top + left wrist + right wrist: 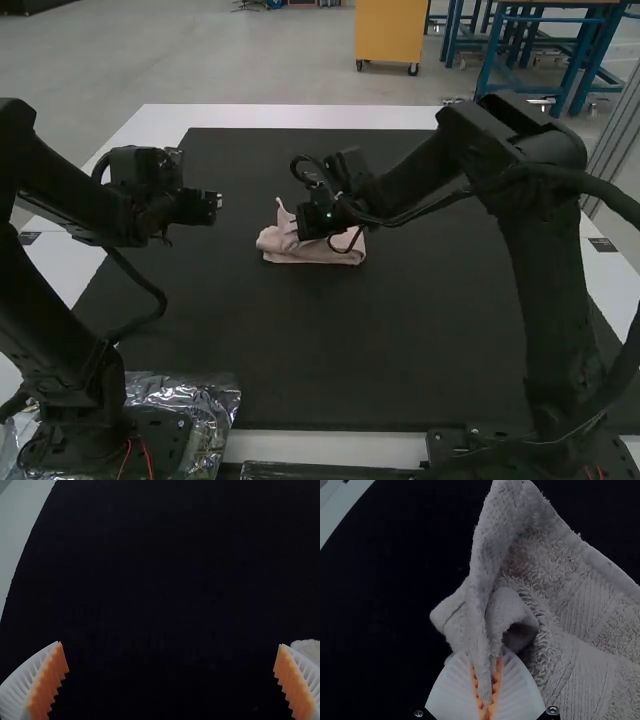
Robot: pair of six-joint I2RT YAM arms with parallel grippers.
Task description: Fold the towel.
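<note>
The right gripper (486,656) is clenching a raised fold of the towel (318,255), which is lying part-bunched mid-mat (400,350); the left gripper (170,644) is gaping empty. Straightening that curl before releasing is looking wise.

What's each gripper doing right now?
Left white-ribbed, orange-padded gripper: open, empty.
Right matching gripper: closed on a fold of the pale pink terry towel.

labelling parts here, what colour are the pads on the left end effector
Orange, clearest in the left wrist view

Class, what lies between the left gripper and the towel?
Only bare black mat lies between the left gripper and the towel, in the high view.
</note>
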